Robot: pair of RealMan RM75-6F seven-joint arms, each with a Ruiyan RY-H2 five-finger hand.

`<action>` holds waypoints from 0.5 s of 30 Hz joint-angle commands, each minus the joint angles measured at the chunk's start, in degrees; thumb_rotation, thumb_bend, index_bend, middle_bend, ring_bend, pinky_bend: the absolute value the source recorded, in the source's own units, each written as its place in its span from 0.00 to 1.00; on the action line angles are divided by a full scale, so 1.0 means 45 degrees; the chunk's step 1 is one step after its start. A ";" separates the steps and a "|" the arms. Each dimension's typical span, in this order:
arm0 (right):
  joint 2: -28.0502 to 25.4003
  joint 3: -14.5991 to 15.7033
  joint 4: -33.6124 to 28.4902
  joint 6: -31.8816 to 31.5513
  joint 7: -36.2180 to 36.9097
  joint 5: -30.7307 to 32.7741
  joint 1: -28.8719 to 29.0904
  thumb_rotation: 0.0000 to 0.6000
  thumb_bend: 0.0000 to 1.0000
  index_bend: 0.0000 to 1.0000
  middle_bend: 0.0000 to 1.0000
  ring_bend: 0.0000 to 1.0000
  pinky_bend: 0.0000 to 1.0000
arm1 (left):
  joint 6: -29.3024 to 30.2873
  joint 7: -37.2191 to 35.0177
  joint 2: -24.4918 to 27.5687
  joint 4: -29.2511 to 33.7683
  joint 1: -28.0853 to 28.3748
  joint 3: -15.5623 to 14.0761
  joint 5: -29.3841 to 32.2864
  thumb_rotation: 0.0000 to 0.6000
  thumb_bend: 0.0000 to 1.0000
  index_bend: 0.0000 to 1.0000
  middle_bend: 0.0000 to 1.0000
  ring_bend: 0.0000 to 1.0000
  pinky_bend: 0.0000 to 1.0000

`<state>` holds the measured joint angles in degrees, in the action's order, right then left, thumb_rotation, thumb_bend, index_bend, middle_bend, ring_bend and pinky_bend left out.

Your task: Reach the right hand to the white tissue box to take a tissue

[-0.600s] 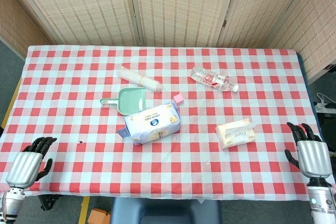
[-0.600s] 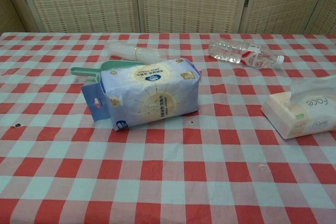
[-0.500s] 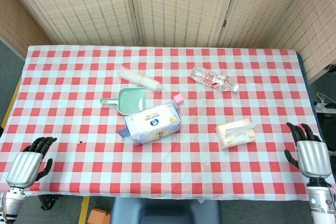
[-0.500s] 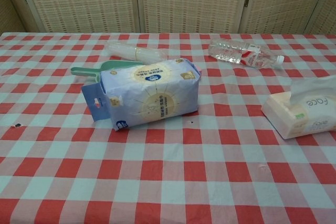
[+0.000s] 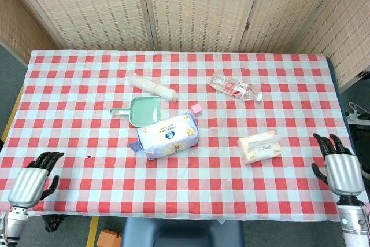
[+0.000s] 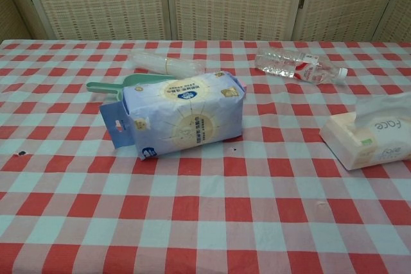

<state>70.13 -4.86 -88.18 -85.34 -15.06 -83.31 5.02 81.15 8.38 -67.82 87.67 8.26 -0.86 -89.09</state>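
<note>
The white tissue box (image 5: pixel 260 148) lies on the checked table right of centre, a tissue (image 5: pixel 274 139) sticking up from its top. In the chest view the tissue box (image 6: pixel 366 140) sits at the right edge with its tissue (image 6: pixel 385 108) raised. My right hand (image 5: pixel 341 167) hovers at the table's front right corner, well to the right of the box, fingers apart and holding nothing. My left hand (image 5: pixel 33 177) stays at the front left corner, fingers loosely spread and empty. Neither hand shows in the chest view.
A blue-white wipes pack (image 5: pixel 167 135) lies mid-table, with a green scoop (image 5: pixel 140 110) and a pink cube (image 5: pixel 196 108) behind it. Further back lie a stack of clear cups (image 5: pixel 153 87) and a plastic bottle (image 5: pixel 235 87). Wicker screens stand behind the table.
My right hand has crept slightly up and left towards the table. Everything else is as before.
</note>
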 commanded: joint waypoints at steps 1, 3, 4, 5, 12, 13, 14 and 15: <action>0.0296 -0.0072 0.0442 0.0111 0.0086 -0.0185 0.0228 1.00 0.20 0.17 0.28 0.19 0.54 | 0.0050 -0.0011 0.0032 0.0043 -0.0022 -0.0026 -0.0051 1.00 0.53 0.18 0.18 0.14 0.38; 0.0716 -0.0173 0.1043 -0.0017 0.0227 -0.0509 0.0439 1.00 0.20 0.19 0.34 0.24 0.60 | 0.0119 -0.0128 0.0082 0.0086 -0.0054 0.0000 -0.0023 1.00 0.53 0.18 0.18 0.14 0.38; 0.0967 -0.0240 0.1393 -0.0112 0.0308 -0.0658 0.0543 1.00 0.20 0.21 0.38 0.28 0.65 | 0.0167 -0.0208 0.0100 0.0111 -0.0076 0.0034 0.0021 1.00 0.53 0.18 0.19 0.14 0.39; 0.1236 -0.0307 0.1778 -0.0181 0.0399 -0.0791 0.0661 1.00 0.20 0.23 0.41 0.35 0.69 | 0.0219 -0.0289 0.0112 0.0130 -0.0102 0.0071 0.0069 1.00 0.53 0.18 0.19 0.14 0.39; 0.2069 -0.0636 0.2932 0.1406 0.0556 -0.0625 0.1915 1.00 0.20 0.28 0.50 0.53 0.81 | 0.0255 -0.0380 0.0149 0.0155 -0.0143 0.0135 0.0191 1.00 0.53 0.18 0.19 0.14 0.39; 0.2128 -0.0708 0.2960 0.1752 0.0340 -0.0516 0.2150 1.00 0.20 0.28 0.50 0.53 0.81 | 0.0237 -0.0383 0.0151 0.0147 -0.0130 0.0124 0.0162 1.00 0.53 0.18 0.19 0.14 0.39; 0.2192 -0.0756 0.2992 0.2001 0.0208 -0.0430 0.2318 1.00 0.20 0.28 0.50 0.53 0.81 | 0.0233 -0.0381 0.0150 0.0135 -0.0122 0.0124 0.0149 1.00 0.53 0.18 0.19 0.14 0.39; 0.2254 -0.0788 0.3036 0.2265 0.0092 -0.0342 0.2481 1.00 0.20 0.28 0.50 0.53 0.81 | 0.0231 -0.0375 0.0149 0.0129 -0.0119 0.0125 0.0144 1.00 0.53 0.18 0.19 0.14 0.39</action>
<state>79.26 -7.59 -75.14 -78.03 -13.14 -85.85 13.87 82.19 6.69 -67.14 88.26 7.72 -0.30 -88.44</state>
